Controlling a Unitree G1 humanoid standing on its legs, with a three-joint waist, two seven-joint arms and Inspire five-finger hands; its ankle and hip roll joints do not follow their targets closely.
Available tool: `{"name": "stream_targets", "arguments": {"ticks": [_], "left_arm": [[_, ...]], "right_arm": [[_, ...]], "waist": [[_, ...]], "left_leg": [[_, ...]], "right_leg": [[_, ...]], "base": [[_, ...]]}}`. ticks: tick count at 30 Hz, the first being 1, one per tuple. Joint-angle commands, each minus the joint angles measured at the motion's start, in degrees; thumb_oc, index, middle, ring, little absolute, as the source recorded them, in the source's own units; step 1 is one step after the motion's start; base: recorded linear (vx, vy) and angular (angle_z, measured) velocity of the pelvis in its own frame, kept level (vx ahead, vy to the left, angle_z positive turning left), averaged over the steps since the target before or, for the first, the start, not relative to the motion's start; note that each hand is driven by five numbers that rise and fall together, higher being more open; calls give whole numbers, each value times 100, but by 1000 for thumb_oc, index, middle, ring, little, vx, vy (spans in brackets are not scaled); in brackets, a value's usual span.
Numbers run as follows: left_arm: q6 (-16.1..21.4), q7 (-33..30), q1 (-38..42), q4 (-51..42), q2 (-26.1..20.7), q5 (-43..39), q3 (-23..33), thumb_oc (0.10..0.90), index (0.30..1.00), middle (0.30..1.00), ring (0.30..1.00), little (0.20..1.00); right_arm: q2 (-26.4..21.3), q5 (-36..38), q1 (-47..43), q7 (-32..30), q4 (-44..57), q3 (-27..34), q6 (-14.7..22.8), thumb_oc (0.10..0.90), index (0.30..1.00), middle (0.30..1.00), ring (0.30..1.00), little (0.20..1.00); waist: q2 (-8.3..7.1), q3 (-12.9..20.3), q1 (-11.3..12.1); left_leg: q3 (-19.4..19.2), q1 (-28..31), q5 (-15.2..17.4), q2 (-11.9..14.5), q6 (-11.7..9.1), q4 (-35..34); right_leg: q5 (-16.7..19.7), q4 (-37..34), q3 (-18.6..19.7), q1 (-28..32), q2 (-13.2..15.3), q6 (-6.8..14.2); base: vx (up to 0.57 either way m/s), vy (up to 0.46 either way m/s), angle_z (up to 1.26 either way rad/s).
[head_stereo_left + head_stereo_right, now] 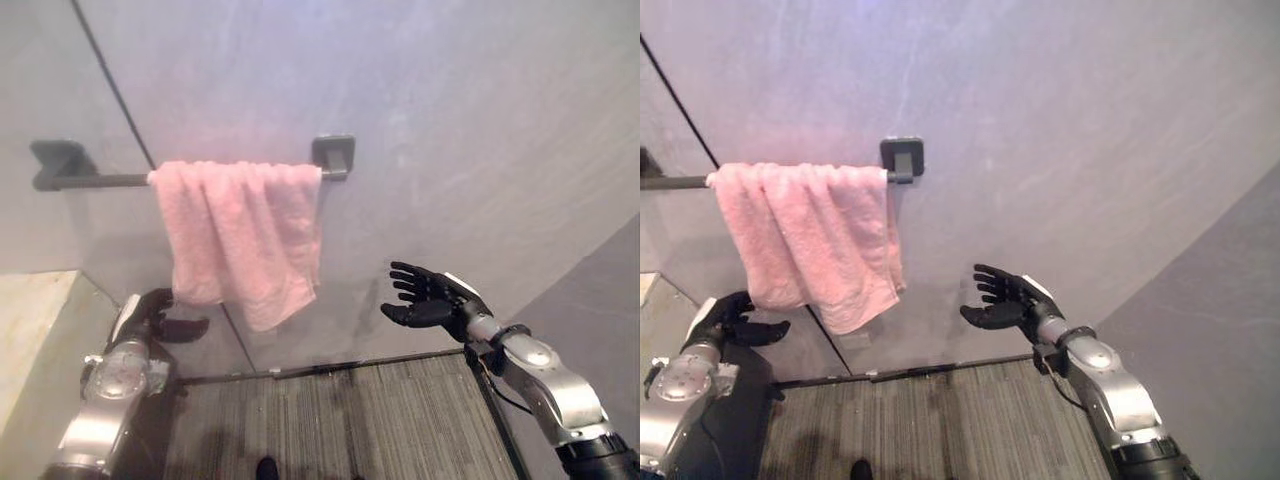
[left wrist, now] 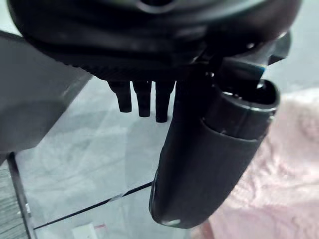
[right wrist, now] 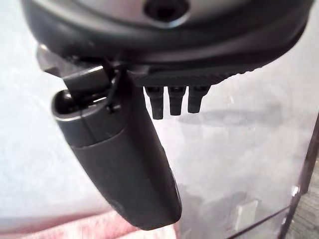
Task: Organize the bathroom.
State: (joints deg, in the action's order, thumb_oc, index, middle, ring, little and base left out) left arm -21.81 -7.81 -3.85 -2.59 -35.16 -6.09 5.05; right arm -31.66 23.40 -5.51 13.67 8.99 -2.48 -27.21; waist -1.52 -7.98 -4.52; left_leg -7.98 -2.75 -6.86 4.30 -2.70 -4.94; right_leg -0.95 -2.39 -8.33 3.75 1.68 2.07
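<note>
Two silver-grey jointed forearms showing rounded metal casings, dark left hand (image 1: 150, 315) wearing a white cover on its back, dark right hand (image 1: 428, 298) likewise (black wrist cuffs joining both).

1. Pink towel (image 1: 243, 235), fluffy terry, draped over a dark wall rail (image 1: 100, 181) at its right end, just beside the right bracket (image 1: 334, 155).
2. It hangs bunched in loose folds, bottom edge slanted, lowest corner towards the right.

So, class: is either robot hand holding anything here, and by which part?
Nothing is held. The left hand and right hand are open, apart from the pink towel.
</note>
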Motion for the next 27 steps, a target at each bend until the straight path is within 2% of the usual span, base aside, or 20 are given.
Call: {"name": "stream_targets", "arguments": {"ticks": [1,9,16,22,23,27], "left_arm": [[592,-296,1079,-521,-769,427,530,800,900,900,900,900],[854,-122,1365,-997,-1006,454,609,800,900,900,900,900],[861,106,1675,-1282,-1135,435,463,800,900,900,900,900],[733,594,1984,-1435,-1214,90,243,800,900,900,900,900],[667,843,2148,-1497,-1261,-280,96,800,900,900,900,900],[429,990,2512,-1482,-1344,-745,-243,800,900,900,900,900]], "right_arm": [[-267,312,-659,75,593,29,219,800,900,900,900,900],[-242,447,-1214,-15,771,-367,-222,800,900,900,900,900],[-300,243,-1690,-81,1020,-723,-441,800,900,900,900,900],[-309,213,-2005,-138,1116,-898,-599,800,900,900,900,900],[-319,172,-2140,-198,1090,-983,-568,800,900,900,900,900],[-261,119,-2419,-365,1009,-1170,-533,800,900,900,900,900]], "waist": [[61,421,52],[18,521,215],[-5,547,276],[11,552,268],[31,552,261],[73,562,238]], "left_leg": [[-207,280,613,287,-120,254],[-85,317,597,263,-153,145],[-27,315,559,277,-180,60],[-32,317,539,303,-202,40],[-36,314,529,317,-219,36],[-61,348,538,342,-232,23]], "right_leg": [[-175,415,-117,-328,330,616],[-166,299,-98,-227,333,663],[-168,271,-87,-232,331,682],[-182,283,-44,-236,336,696],[-180,292,-38,-243,341,709],[-185,304,-47,-242,358,738]], "base": [[27,-8,16],[38,-2,8],[22,-1,8],[15,9,6],[0,0,0],[15,14,6]]}}
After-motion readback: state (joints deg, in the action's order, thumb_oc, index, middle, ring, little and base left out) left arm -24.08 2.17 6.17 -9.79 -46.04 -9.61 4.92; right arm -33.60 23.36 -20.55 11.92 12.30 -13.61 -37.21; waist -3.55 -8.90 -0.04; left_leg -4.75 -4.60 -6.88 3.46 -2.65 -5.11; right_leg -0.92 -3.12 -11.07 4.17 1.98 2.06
